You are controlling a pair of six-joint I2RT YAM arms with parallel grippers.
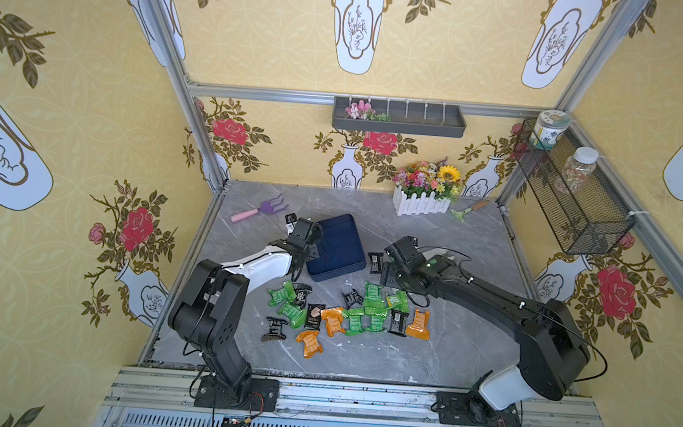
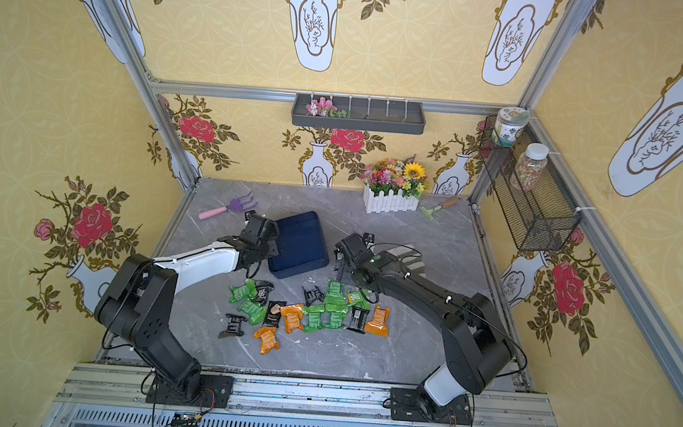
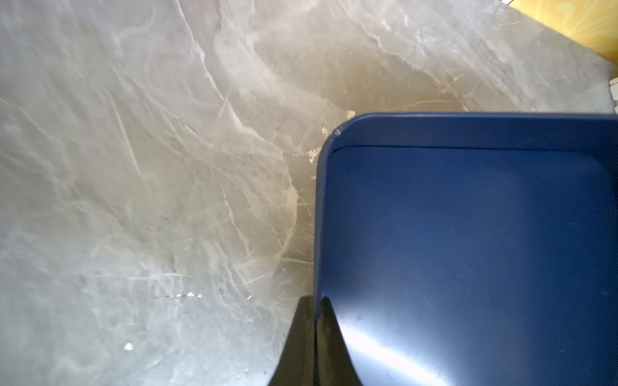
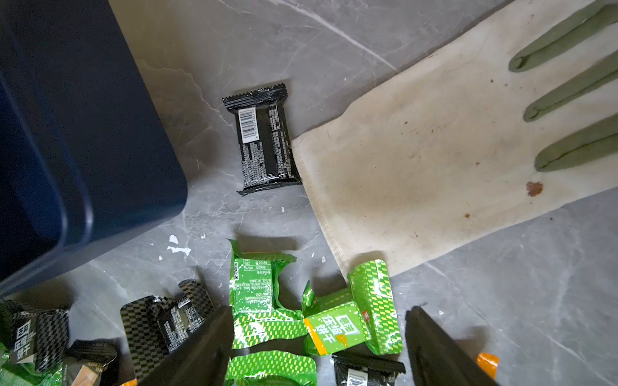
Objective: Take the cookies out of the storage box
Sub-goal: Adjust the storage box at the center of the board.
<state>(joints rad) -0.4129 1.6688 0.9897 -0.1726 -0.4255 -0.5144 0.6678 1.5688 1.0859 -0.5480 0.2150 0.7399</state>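
The navy storage box (image 1: 337, 247) (image 2: 300, 244) sits mid-table, and its inside (image 3: 468, 250) shows bare. My left gripper (image 1: 312, 252) (image 2: 272, 247) (image 3: 315, 305) is shut on the box's left wall, one finger inside and one outside. Several green, orange and black cookies (image 1: 374, 304) (image 2: 335, 301) lie scattered on the table in front of the box. One black cookie (image 1: 375, 262) (image 4: 264, 140) lies apart, just right of the box (image 4: 83, 133). My right gripper (image 1: 387, 273) (image 2: 342, 264) (image 4: 319, 310) hangs open over green cookies (image 4: 254, 294), holding nothing.
A white and green glove (image 4: 434, 150) lies under the right arm beside the lone black cookie. At the back are a purple hand rake (image 1: 263, 210), a flower planter (image 1: 422, 202) and a small trowel (image 1: 469, 210). A mesh basket (image 1: 571, 191) hangs on the right wall.
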